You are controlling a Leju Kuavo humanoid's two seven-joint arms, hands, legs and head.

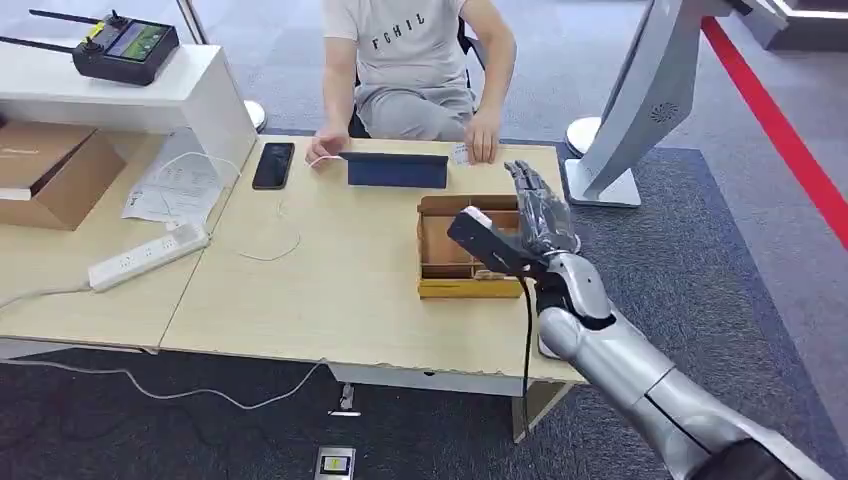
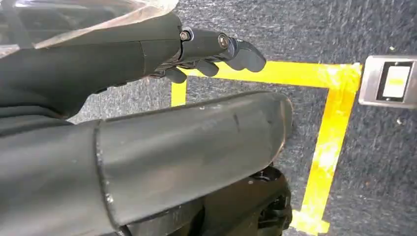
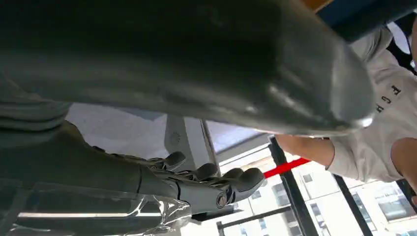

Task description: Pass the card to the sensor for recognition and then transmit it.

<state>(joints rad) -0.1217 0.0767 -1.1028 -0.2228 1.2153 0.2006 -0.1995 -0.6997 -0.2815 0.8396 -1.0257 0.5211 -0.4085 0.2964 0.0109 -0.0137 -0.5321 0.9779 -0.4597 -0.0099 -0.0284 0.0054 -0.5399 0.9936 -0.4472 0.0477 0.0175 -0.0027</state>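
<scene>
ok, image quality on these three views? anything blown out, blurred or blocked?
Head view: even light, sharp, table and right hand readable. Left wrist view: the near grey thumb is soft and blocks much of the frame; yellow floor tape is sharp. Right wrist view: bright windows overexposed, the thumb dark and blurred against them, fingers in silhouette.

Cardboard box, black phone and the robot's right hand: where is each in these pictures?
Cardboard box (image 1: 441, 243), head view, on its brown left inner wall.
Black phone (image 1: 273, 165), head view, on its dark screen.
Right hand (image 1: 541, 213), head view, on the middle of the dark fingers.
</scene>
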